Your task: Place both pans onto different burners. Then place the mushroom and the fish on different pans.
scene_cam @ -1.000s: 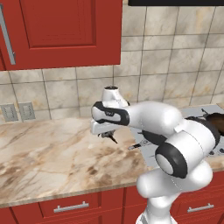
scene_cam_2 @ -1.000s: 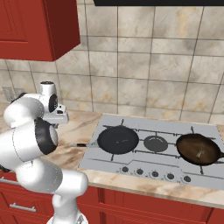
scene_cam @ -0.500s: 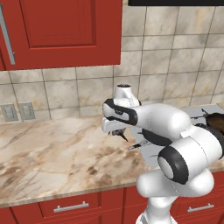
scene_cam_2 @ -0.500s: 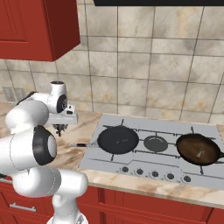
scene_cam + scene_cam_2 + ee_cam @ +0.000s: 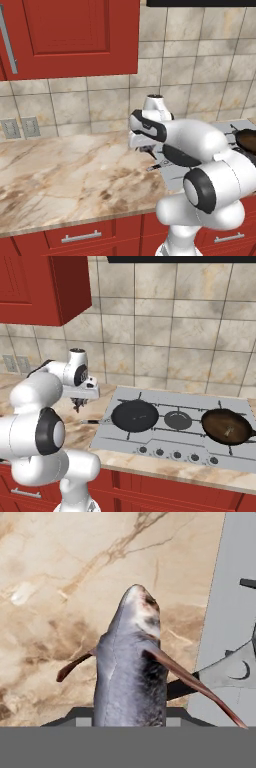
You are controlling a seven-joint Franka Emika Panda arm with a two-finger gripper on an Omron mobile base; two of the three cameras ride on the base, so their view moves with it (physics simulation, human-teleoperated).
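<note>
The grey-blue fish (image 5: 131, 672) fills the hand view, its thin brown fins sticking out, and my gripper (image 5: 131, 716) is shut on it. In the right base view my gripper (image 5: 80, 403) hangs over the counter just left of the cooktop (image 5: 150, 443). The wide black pan (image 5: 135, 415) sits on the left burner, its thin handle (image 5: 93, 421) pointing toward my gripper. The dark brown pan (image 5: 226, 426) rests on the right burner with a small lump, likely the mushroom (image 5: 228, 431), inside. The middle burner (image 5: 178, 419) is bare. The arm partly hides the gripper (image 5: 145, 149) in the left base view.
Marble counter (image 5: 60, 175) stretches left of the cooktop, with wall outlets (image 5: 21, 128) on the tiled backsplash. Red cabinets (image 5: 65, 35) hang overhead. The cooktop's edge (image 5: 235, 612) lies at the right of the hand view. Knobs (image 5: 177, 455) line the cooktop front.
The arm has swung right toward the cooktop, carrying the fish with it. The pans have stayed where they were.
</note>
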